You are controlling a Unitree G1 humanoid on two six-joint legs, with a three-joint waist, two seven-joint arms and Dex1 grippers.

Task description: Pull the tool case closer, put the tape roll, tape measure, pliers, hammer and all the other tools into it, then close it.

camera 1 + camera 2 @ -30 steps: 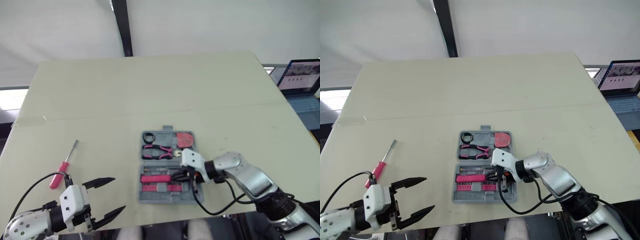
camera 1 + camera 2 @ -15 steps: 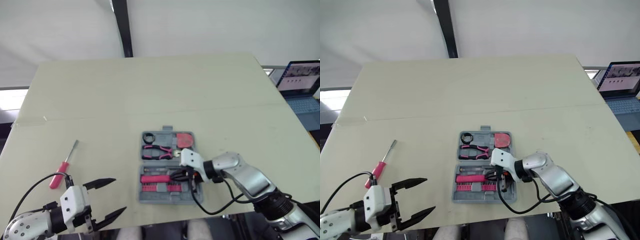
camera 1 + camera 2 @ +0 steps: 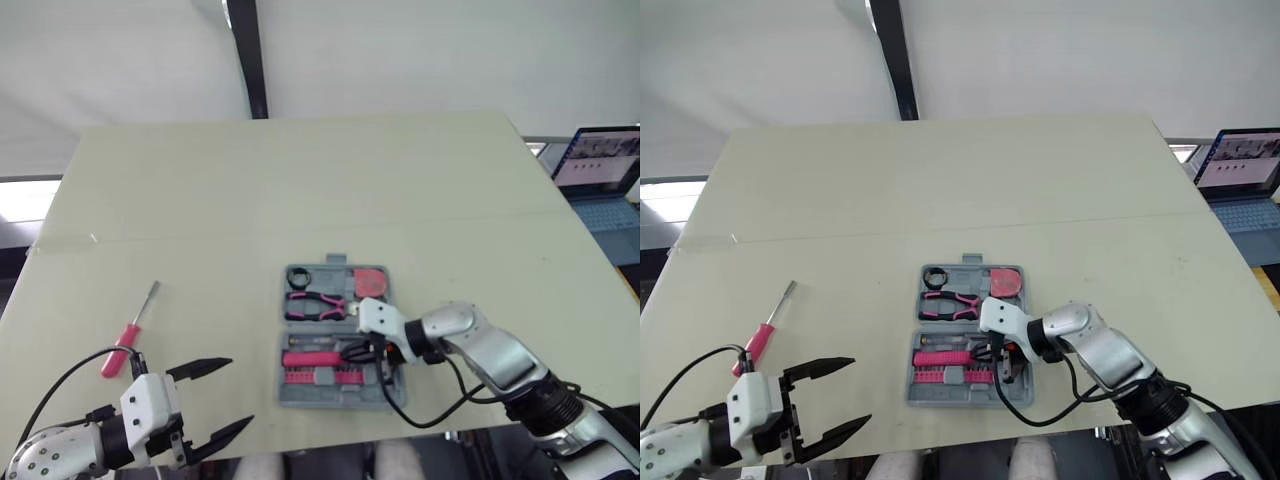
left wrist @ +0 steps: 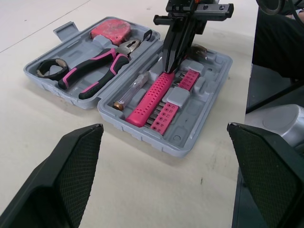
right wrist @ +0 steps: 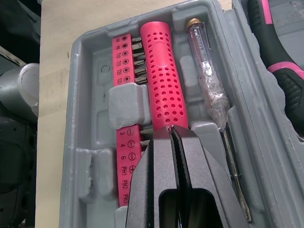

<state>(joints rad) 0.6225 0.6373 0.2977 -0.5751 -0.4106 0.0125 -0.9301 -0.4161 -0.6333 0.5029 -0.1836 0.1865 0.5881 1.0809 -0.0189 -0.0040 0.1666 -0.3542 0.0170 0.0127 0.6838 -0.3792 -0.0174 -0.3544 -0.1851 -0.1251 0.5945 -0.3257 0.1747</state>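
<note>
The grey tool case (image 3: pixel 335 390) lies open near the table's front edge. Its far half holds a black tape roll (image 3: pixel 299 275), pink-handled pliers (image 3: pixel 315 303) and a red tape measure (image 3: pixel 371 281). The near half holds a pink perforated handle (image 5: pixel 161 80), a clear tester screwdriver (image 5: pixel 206 71) and pink bit strips (image 5: pixel 124 52). My right gripper (image 5: pixel 172 129) is shut, its tips down at the end of the pink handle; nothing shows between them. My left gripper (image 3: pixel 240 391) hangs open at the front left, apart from a red screwdriver (image 3: pixel 128 331) on the table.
A laptop (image 3: pixel 600 160) stands off the table's right side. A black pole (image 3: pixel 243 55) rises behind the far edge. A black cable (image 3: pixel 440 415) loops from my right wrist past the case's near right corner.
</note>
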